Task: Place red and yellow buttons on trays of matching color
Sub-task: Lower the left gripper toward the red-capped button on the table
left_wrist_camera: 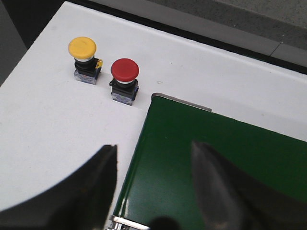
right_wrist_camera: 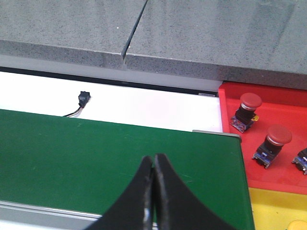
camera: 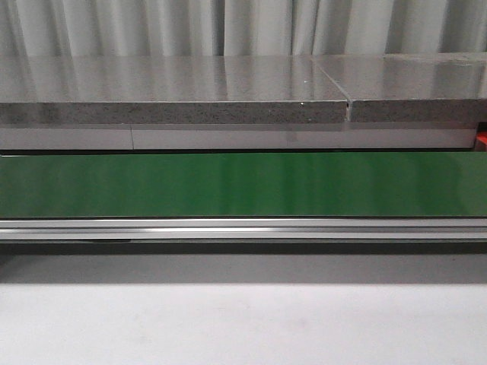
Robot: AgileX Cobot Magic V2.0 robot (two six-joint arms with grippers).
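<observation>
The left gripper (left_wrist_camera: 153,184) hangs spread and empty over the green conveyor belt (left_wrist_camera: 225,163); ahead stand the yellow mushroom-head push button (left_wrist_camera: 82,48) and red one (left_wrist_camera: 125,70), nearly touching, so a grab may knock the neighbour. The right gripper (right_wrist_camera: 154,191) is pinched closed, seemingly empty, beside the red plastic tray (right_wrist_camera: 283,112).

- The flat red plastic tray (right_wrist_camera: 283,143) is cut off by the right wrist picture's edge, as is a dark button base (right_wrist_camera: 301,162) on it, whose cap colour cannot be told.
- Only a corner of the yellow plastic tray (right_wrist_camera: 268,208) is shown.
- The green conveyor belt (camera: 243,184) is cropped at both sides in the front view.
- The thin wire of the small black connector (right_wrist_camera: 83,99) is visible down to the belt's edge.
</observation>
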